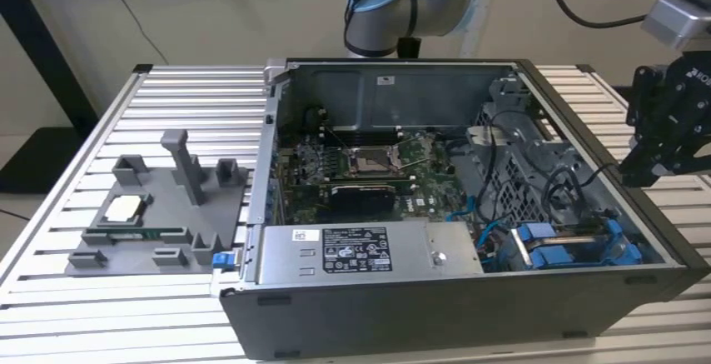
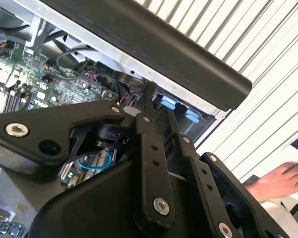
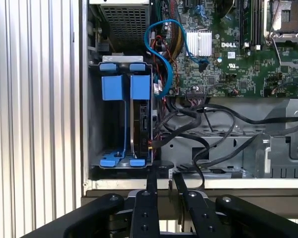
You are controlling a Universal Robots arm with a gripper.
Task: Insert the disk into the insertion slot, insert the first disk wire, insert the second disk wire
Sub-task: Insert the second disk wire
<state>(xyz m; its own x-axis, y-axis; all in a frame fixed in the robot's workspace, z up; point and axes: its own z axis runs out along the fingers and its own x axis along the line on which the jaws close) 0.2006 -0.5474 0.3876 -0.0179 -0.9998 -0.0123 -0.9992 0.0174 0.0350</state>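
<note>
The disk (image 3: 141, 124) stands on edge inside the insertion slot (image 3: 95, 124), a grey bay with blue plastic edges in the case corner. Blue carrier tabs (image 3: 140, 87) frame the disk. A blue wire (image 3: 159, 54) loops from the motherboard down beside the disk. A black wire bundle (image 3: 188, 124) with a connector lies next to the disk's side; I cannot tell whether either wire is plugged in. My gripper (image 3: 165, 174) hovers over the case wall just outside the bay, its fingers a narrow gap apart with nothing between them. In the exterior view the gripper (image 1: 653, 162) hangs at the right, off to the side of the slot (image 1: 622, 251).
The open computer case (image 1: 444, 331) lies on a slatted table (image 1: 189, 89). A silver power-supply box (image 1: 355, 249) fills its front, and the motherboard (image 1: 367, 164) lies behind. A grey fixture (image 1: 156, 214) stands at the exterior view's left. A person's hand (image 2: 280, 179) rests beyond the case.
</note>
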